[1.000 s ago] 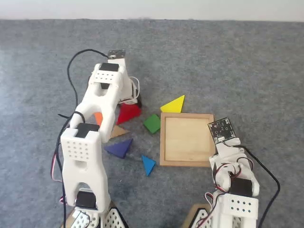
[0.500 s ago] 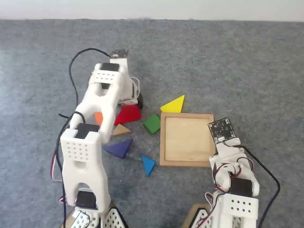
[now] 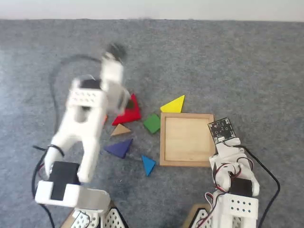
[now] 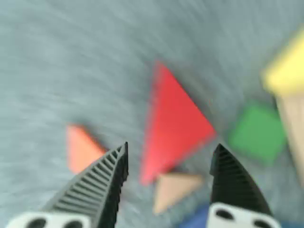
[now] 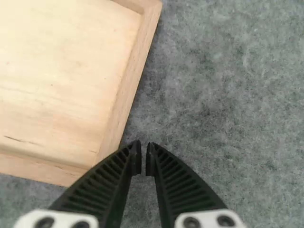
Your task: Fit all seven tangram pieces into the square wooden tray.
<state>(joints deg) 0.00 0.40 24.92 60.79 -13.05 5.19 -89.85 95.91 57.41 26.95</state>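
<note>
Tray [image 3: 187,115] beside scattered pieces [image 3: 152,123] on carpet [image 3: 247,71]

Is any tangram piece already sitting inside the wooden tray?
No, the wooden tray shows only bare wood inside in the high view, and pieces such as the green square lie outside it.

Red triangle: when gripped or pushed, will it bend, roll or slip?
Probably stiff: the red triangle looks flat, solid, straight-edged. Lying flat on the grey mat, it should slide, not roll. Its thin edges may slip from the open left gripper.
</note>
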